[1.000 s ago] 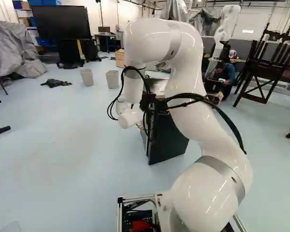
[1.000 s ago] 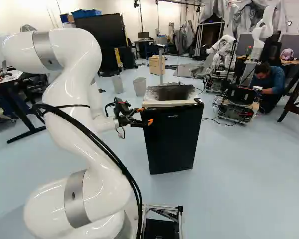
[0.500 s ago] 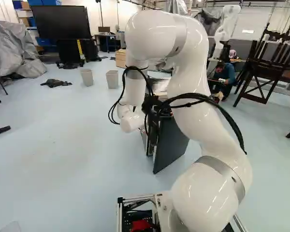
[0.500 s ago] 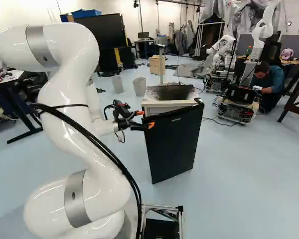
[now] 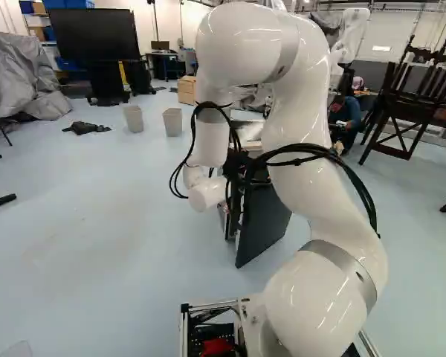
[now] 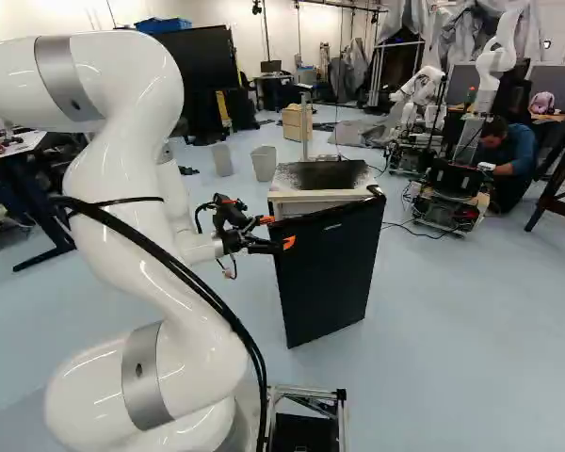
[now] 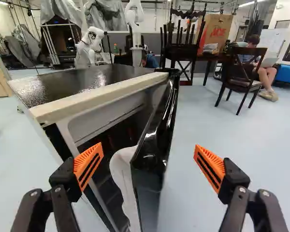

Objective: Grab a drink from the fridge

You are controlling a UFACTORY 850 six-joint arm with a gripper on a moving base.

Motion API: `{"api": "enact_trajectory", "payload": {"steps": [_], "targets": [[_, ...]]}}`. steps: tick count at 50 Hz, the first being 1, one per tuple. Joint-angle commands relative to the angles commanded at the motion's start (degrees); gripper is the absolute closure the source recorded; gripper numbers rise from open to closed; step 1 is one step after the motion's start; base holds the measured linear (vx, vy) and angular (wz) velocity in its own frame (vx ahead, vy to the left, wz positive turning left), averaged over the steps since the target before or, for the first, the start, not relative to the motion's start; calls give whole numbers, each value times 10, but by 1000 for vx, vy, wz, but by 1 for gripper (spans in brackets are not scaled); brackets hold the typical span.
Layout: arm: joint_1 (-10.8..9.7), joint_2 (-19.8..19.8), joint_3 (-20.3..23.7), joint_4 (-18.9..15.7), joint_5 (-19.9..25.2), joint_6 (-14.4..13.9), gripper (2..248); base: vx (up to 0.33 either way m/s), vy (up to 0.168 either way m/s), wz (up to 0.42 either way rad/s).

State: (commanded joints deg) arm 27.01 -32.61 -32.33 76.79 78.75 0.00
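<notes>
looking across the right base view, i have my arm (image 6: pixel 132 104) at the left, hiding part of the room. past it, two pale bins (image 6: pixel 264 163) stand on the floor beyond the pincer (image 6: pixel 277 231), which reaches to the near left side of the fridge (image 6: pixel 320 175). the fridge stands upright ahead of me, long axis vertical, its door (image 6: pixel 330 273) ajar: hinged side right, free edge left and swung out towards the base, outer face looking back at me. further right, another robot (image 6: pixel 497 61) rises behind.

in the wrist view i see the pincer (image 7: pixel 149 150) spread wide, one orange pad (image 7: pixel 88 164) by the fridge's opening, the other pad (image 7: pixel 209 166) outside the door, whose free edge sits between them. the fridge's inside is dark and i can't make out its contents; its lower part is cut off there. in the left base view my arm covers much of the fridge and the pincer.
</notes>
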Motion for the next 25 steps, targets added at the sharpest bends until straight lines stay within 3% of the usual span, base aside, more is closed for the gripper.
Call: {"api": "enact_trajectory", "payload": {"steps": [25], "targets": [[17,36,76,0,8,0,3,0,0,0]]}}
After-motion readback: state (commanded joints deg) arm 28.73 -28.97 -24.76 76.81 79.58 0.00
